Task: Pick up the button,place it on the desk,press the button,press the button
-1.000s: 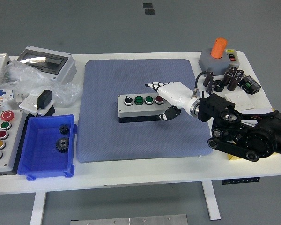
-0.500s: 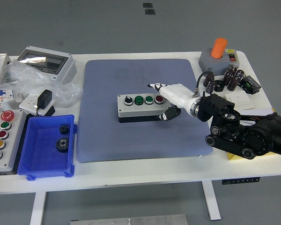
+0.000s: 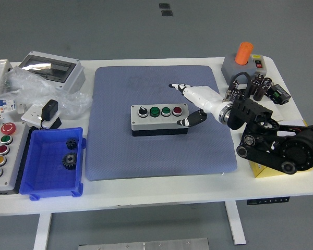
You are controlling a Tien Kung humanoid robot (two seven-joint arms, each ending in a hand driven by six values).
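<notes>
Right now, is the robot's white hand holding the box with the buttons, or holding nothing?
Nothing is held. The right hand has its fingers spread beside the right end of the button box, which sits on the blue mat.

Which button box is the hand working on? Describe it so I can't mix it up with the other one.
Find the blue-grey mat in the table's middle. The button box lies on it, beside the right hand: a grey bar with one row of four controls, unlike the five-button box at the left edge.
</notes>
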